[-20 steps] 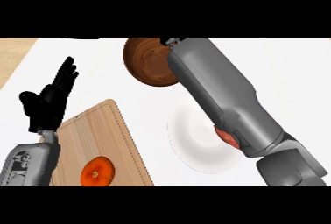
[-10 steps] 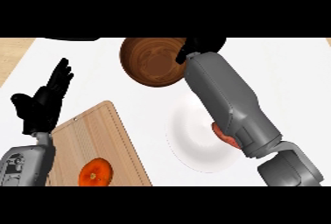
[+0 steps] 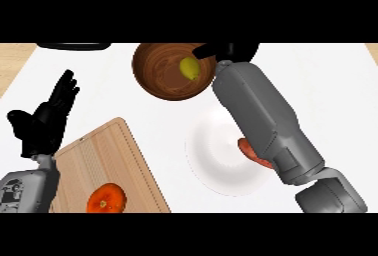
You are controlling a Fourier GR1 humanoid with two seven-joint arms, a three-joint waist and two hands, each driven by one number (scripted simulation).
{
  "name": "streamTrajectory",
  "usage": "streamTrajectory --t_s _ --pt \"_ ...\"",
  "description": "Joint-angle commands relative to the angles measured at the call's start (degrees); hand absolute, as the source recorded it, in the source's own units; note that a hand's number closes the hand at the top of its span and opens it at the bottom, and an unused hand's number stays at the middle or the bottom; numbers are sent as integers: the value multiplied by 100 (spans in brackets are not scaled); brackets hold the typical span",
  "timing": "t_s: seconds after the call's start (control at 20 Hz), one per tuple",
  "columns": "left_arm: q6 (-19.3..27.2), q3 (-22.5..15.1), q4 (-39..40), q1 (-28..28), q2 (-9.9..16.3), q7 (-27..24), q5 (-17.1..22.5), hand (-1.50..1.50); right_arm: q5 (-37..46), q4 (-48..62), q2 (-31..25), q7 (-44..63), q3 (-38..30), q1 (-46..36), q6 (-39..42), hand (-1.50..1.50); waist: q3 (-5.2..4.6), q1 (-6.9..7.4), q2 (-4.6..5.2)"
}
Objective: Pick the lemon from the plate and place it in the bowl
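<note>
The yellow lemon [image 3: 190, 67] lies inside the brown wooden bowl [image 3: 159, 75] at the top middle, near its right wall. My right hand [image 3: 230, 50] is at the bowl's right rim, partly cut off by the view's top; its fingers are not round the lemon. The grey right forearm [image 3: 258, 115] runs down over the white plate [image 3: 214, 165]. My left hand [image 3: 44, 122] rests open at the left, fingers up.
A wooden cutting board [image 3: 92, 157] lies at the lower left with an orange-red fruit [image 3: 107, 198] on it. A reddish rounded shape [image 3: 249, 151] shows on the plate beside my forearm. A dark object's edge [image 3: 74, 46] sits at the top left.
My right hand has shifted right, off the bowl's middle, and the lemon, hidden before, now shows lying in the bowl. The left hand stayed put.
</note>
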Motion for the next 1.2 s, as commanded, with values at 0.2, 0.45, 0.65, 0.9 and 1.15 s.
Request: streamTrajectory --t_s 0.2,0.45,0.65,0.9,1.15 --pt "68 150 75 162 -3 -145 30 0 -810 -1524 25 -580 69 986 -2024 -150 -4 -252 -86" --pt "27 318 -182 462 117 22 127 0 -928 -3238 26 -494 706 2479 -1663 -150 -6 -510 -172" --pt "17 357 -474 561 227 212 104 0 -738 -4677 26 -453 1244 3845 -1641 -150 -6 -554 -183" --pt "249 188 -381 465 -52 96 -75 0 -913 -6624 -114 -647 1708 5109 -1329 -150 -8 -497 -116" --pt "173 139 -284 690 -124 -326 -148 0 -496 -7818 -302 -619 1883 5928 -1084 -150 -11 -402 -87"
